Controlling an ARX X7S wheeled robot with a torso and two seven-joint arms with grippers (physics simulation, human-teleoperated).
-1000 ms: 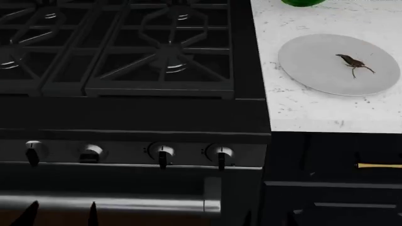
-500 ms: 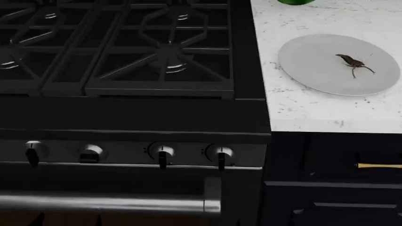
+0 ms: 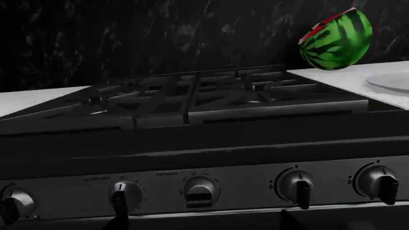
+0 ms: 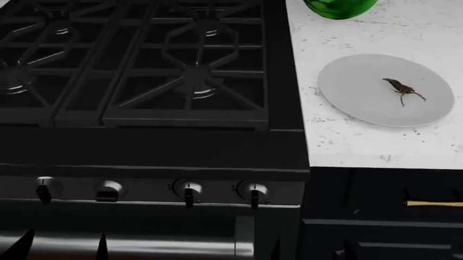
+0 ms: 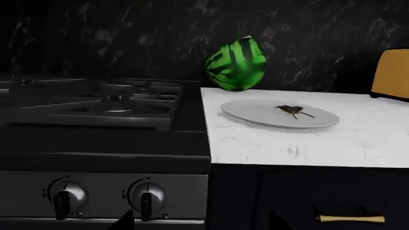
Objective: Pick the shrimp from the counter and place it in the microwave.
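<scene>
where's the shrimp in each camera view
Head view: the shrimp lies on the grey plate, right of the stove, toward the plate's right side.
Right wrist view: the shrimp sits on the plate, in front of the watermelon.
Left wrist view: not in it; only the plate's edge shows.
Shared landmark: the watermelon, behind the plate in every view.

Little of the robot shows: the left gripper (image 4: 64, 245) appears only as two slim, black, sharply pointed fingertips (image 4: 26, 240). The right gripper (image 5: 199, 221) shows the same matte black wedge-shaped tips (image 5: 125, 219) (surface detail too dark to make out).
</scene>
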